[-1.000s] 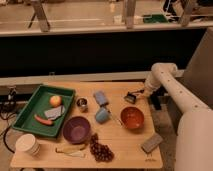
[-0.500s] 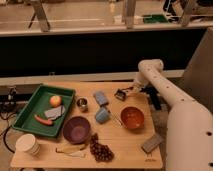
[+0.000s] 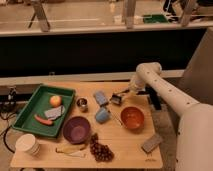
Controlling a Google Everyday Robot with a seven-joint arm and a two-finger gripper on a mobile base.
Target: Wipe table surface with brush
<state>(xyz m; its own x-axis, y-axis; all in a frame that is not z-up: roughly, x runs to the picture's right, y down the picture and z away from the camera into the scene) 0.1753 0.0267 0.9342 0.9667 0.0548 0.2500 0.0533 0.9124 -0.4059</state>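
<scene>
gripper (image 3: pixel 122 95), apparently holding brush (image 3: pixel 116 99), moved inward over table surface (image 3: pixel 125 146)

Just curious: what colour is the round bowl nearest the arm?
Orange bowl, camera view; the gripper is beyond it, by the small dark brush.

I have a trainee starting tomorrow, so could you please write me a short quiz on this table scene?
1. True or false: the tool is at the brush, near the far edge of the table.
2. Which lies nearest the front right corner? A) grey block B) grapes C) white cup
3. What colour is the bowl just right of the blue cup?
Key: 1 true; 2 A; 3 orange.
</scene>
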